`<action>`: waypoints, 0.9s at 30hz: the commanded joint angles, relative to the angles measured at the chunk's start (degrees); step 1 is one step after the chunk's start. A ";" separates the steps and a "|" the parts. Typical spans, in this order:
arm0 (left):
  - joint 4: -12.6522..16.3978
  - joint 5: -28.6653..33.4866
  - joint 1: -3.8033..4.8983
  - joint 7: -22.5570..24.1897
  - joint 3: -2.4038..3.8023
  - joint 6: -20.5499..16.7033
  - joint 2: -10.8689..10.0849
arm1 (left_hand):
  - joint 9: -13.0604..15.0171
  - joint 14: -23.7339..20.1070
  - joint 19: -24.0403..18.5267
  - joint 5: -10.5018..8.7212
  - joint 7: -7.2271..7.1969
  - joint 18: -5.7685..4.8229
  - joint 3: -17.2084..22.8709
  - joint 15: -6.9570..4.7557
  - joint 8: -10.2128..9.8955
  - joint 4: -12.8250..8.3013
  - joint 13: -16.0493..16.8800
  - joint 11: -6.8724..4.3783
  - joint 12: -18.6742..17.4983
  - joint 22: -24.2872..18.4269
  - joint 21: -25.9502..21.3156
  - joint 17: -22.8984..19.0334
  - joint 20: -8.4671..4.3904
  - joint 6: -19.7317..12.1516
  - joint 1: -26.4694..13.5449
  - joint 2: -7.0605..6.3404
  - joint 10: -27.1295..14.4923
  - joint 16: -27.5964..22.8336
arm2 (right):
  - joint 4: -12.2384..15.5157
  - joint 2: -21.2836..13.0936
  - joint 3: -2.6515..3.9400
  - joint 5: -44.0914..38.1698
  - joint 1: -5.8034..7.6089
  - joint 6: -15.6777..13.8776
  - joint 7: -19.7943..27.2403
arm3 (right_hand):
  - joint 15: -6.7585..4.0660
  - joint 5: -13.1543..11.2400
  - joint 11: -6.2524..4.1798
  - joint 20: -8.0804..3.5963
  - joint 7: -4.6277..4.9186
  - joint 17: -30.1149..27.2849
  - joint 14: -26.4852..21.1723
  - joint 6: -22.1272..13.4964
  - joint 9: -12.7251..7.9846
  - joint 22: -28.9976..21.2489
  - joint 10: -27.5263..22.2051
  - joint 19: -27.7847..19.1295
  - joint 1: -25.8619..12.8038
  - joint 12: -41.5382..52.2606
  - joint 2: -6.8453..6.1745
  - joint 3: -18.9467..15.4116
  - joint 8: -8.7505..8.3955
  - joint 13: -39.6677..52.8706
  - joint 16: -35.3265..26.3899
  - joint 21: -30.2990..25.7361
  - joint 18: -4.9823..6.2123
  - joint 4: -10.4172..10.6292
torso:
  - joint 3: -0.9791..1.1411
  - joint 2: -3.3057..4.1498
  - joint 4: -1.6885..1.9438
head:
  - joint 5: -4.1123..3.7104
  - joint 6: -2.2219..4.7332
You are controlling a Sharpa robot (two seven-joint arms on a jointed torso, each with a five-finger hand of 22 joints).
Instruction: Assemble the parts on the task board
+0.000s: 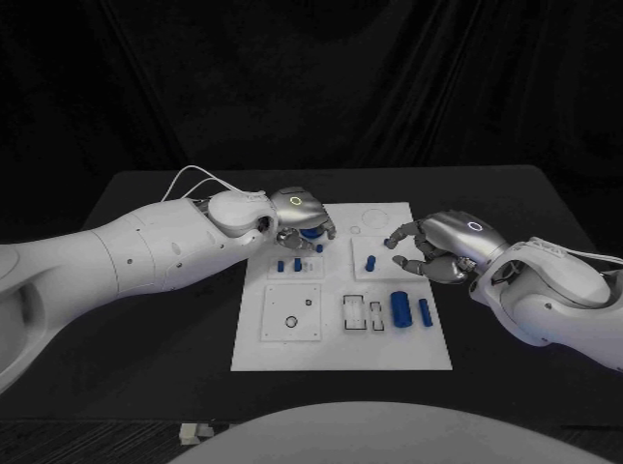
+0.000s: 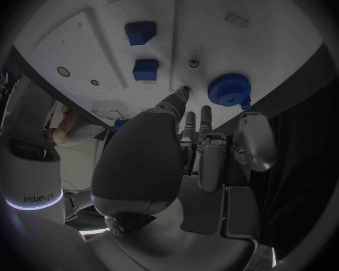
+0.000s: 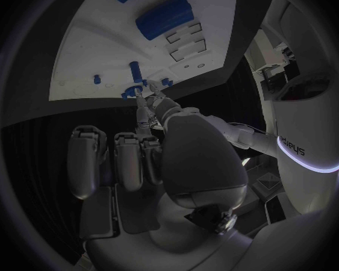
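Note:
The white task board lies mid-table. My left hand hovers over its far left corner with fingers apart and nothing in them. A blue gear lies on the board just beyond its fingertips, also seen as the gear. Two blue square blocks sit farther along the board. My right hand is at the board's right edge, thumb and a finger pointing toward a small blue part, its other fingers curled. That small blue part peeks out beside the fingertips.
Two small blue pegs and a blue piece stand mid-board. Blue cylinders lie at the near right, next to rectangular slots. A plate with a hole sits near left. Black table surrounds the board.

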 commanded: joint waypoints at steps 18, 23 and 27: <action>-0.91 -0.27 -1.05 0.92 0.07 1.54 1.06 | 0.25 -0.04 0.01 -0.34 1.85 0.47 1.99 -0.79 1.35 -0.73 1.94 -1.63 2.24 8.58 -0.94 3.71 -0.08 5.03 -0.42 0.46 3.15 -0.53 | -0.15 0.10 0.02 -0.14 -0.11 -0.17 -0.22 | 0.47 0.29 0.40 0.32 0.02 4.97 4.00 0.55 -0.11 12.34 6.00 2.16 0.21 0.14 -0.05 0.25 -0.13 15.06 -0.26 -0.16 0.28 -0.03 | 0.01 -0.01 0.00 | 0.02 -0.01; -1.43 -0.27 -1.43 1.22 0.07 1.20 1.45 | 0.42 -0.23 0.03 -0.16 2.18 0.48 2.38 -1.06 1.76 -0.74 1.85 -1.92 1.93 8.58 -1.05 3.25 -0.10 6.01 -0.48 0.64 3.34 -0.70 | -0.15 0.08 0.02 -0.14 -0.11 -0.12 -0.28 | 0.47 0.29 0.40 0.32 0.02 4.97 4.00 0.55 -0.11 12.34 6.00 2.16 0.21 0.14 -0.05 0.25 -0.13 15.06 -0.26 -0.16 0.28 -0.03 | 0.01 0.00 0.00 | -0.10 -0.01; -1.68 -0.27 -1.58 1.25 0.07 1.07 1.58 | 0.48 -0.62 -0.13 0.04 2.26 0.56 2.66 -1.15 1.88 -0.82 1.69 -2.02 1.63 8.47 -1.49 2.47 -0.11 6.33 -0.38 0.74 3.39 -1.01 | -0.13 0.08 0.02 -0.14 -0.11 -0.10 -0.30 | 0.47 0.29 0.40 0.32 0.02 4.97 4.00 0.55 -0.11 12.34 6.00 2.16 0.21 0.14 -0.05 0.25 -0.13 15.06 -0.26 -0.16 0.28 -0.03 | 0.00 0.00 -0.01 | -0.12 -0.01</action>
